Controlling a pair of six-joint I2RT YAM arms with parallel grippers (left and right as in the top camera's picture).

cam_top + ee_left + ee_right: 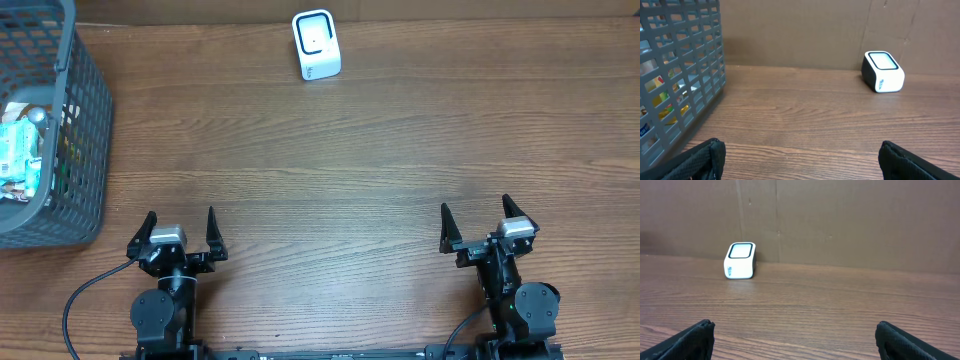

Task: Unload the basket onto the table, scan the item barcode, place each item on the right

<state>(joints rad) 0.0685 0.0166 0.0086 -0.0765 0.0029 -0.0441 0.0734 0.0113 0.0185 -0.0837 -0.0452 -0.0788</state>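
The left gripper [180,215] and the right gripper [476,206] are held raised at the near edge of the table [330,170], well apart. Both are seen with jaws spread wide, and nothing is gripped. The items [20,152] are kept in the grey basket [90,130] at the far left, ahead of the left gripper. No barcode can be made out on them. The white scanner [316,45] is set at the far edge, apart from the basket.

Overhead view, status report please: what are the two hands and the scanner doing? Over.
Left hand open, empty. Right hand same. Items in basket, untouched. Scanner unobstructed.
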